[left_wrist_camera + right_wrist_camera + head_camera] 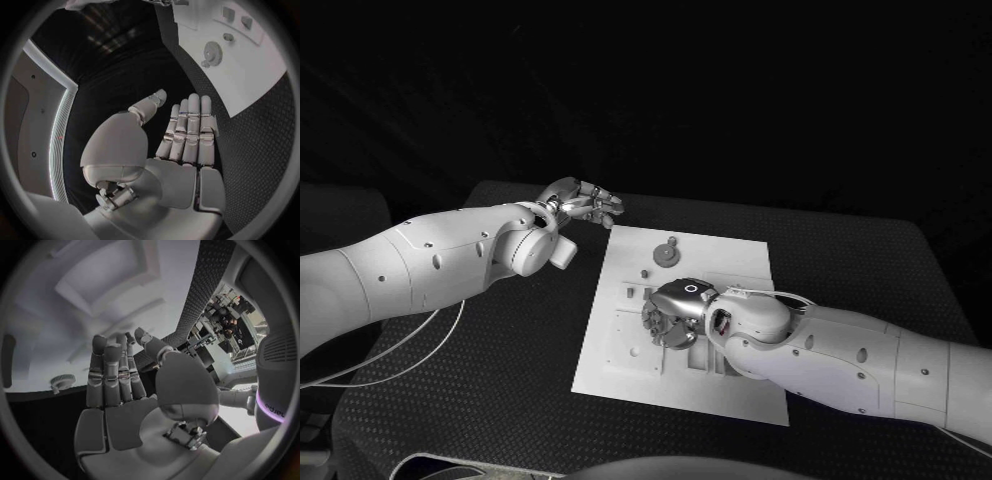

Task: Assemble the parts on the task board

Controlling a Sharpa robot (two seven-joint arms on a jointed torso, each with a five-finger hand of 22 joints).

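The white task board (733, 250) lies in the middle of the black table. A round grey gear part (668, 254) sits near its far edge, also seen as the gear (213, 50) and the gear (62, 381). My right hand (678, 312) hovers over the board's middle, fingers curled and palm empty (119, 385). My left hand (581, 203) is off the board's far left corner, above the table, fingers straight and together, holding nothing (184, 135).
Small parts (229, 36) and raised blocks (629, 292) lie on the board (250, 75). Recessed slots (635, 335) mark its near right part. Black table mat (488, 400) surrounds the board on all sides.
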